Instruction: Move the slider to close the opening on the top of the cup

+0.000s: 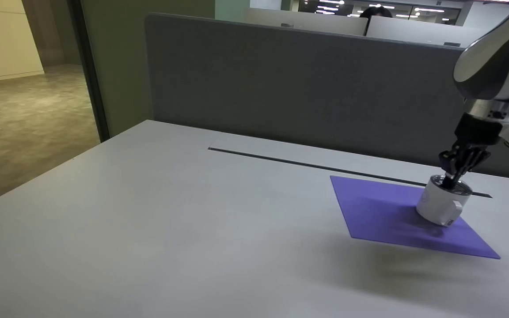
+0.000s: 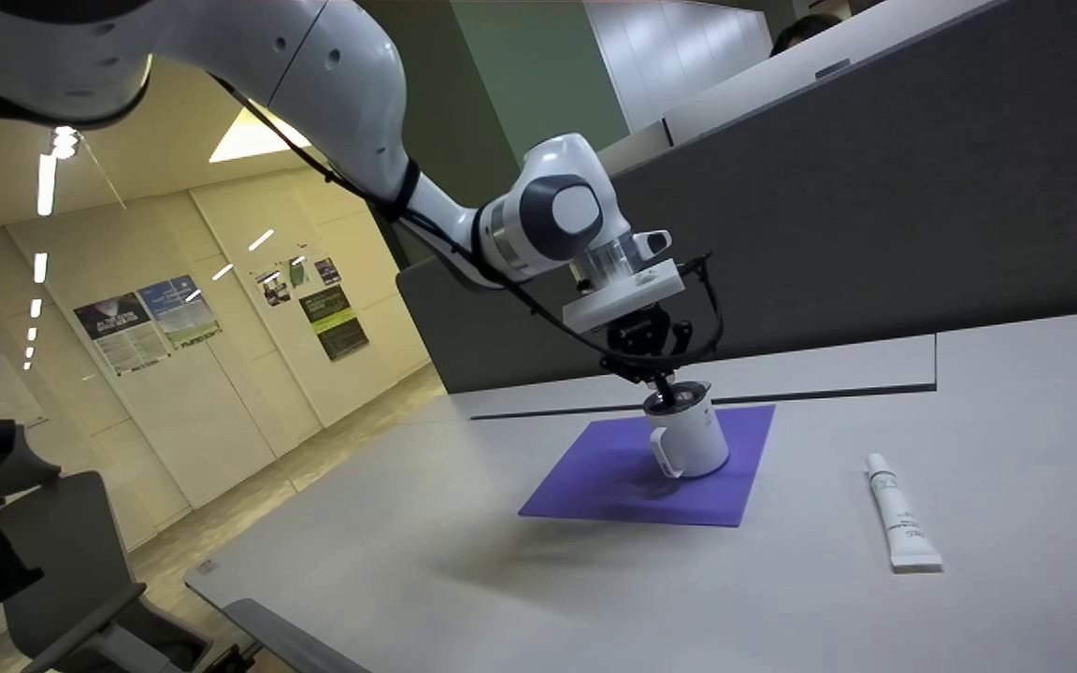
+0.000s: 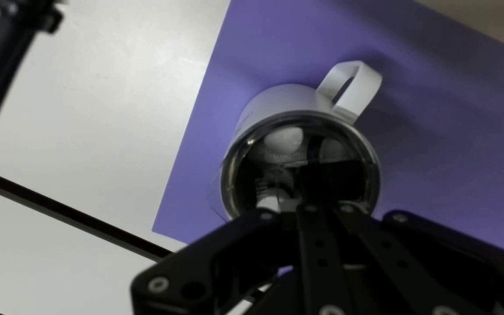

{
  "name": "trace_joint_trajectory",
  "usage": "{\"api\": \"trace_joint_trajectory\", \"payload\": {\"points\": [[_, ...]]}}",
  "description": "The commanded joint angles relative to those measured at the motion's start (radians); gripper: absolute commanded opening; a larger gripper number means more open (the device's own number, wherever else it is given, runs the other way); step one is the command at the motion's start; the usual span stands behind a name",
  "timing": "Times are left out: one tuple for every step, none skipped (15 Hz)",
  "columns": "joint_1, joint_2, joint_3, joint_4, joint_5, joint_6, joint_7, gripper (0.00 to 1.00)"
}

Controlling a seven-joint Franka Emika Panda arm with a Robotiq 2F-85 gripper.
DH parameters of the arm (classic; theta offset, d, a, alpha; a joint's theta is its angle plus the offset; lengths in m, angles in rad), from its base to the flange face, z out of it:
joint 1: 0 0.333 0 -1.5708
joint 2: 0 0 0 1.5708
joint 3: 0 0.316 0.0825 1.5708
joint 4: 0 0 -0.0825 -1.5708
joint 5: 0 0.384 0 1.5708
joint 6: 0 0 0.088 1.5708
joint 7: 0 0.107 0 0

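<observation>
Lidded white mug (image 2: 696,447) upright on a purple mat (image 2: 581,481), right of centre in both exterior views; in the wrist view its handle (image 3: 362,90) points to the upper right. The gripper (image 1: 448,183) reaches down at the dark lid (image 3: 278,148), jaws together; whether they touch it cannot be told. A white squeeze tube (image 2: 903,521) lies on the table (image 2: 782,589), lower right of an exterior view.

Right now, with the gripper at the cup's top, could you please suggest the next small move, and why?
I would probably nudge the shut gripper lightly sideways along the lid rather than lower it: in both exterior views it appears to reach the lid of the upright cup. I cannot make out the slider itself.
</observation>
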Motion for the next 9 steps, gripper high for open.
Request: {"api": "trace_joint_trajectory", "payload": {"points": [[-0.018, 0.004, 0.018, 0.016, 0.023, -0.029, -0.008, 0.0], [-0.025, -0.006, 0.021, 0.012, 0.029, -0.026, -0.011, 0.0], [-0.034, -0.021, 0.026, 0.004, 0.04, -0.022, -0.013, 0.0], [-0.045, -0.043, 0.034, -0.009, 0.058, -0.016, -0.015, 0.0], [-0.051, -0.072, 0.037, -0.024, 0.073, -0.009, -0.01, 0.0], [-0.054, -0.103, 0.037, -0.035, 0.084, -0.018, -0.008, 0.0], [-0.06, -0.131, 0.041, -0.041, 0.094, -0.03, -0.017, 0.0], [-0.064, -0.161, 0.044, -0.039, 0.1, -0.085, -0.029, 0.0], [-0.074, -0.182, 0.053, -0.031, 0.118, -0.132, -0.056, 0.26]]}}
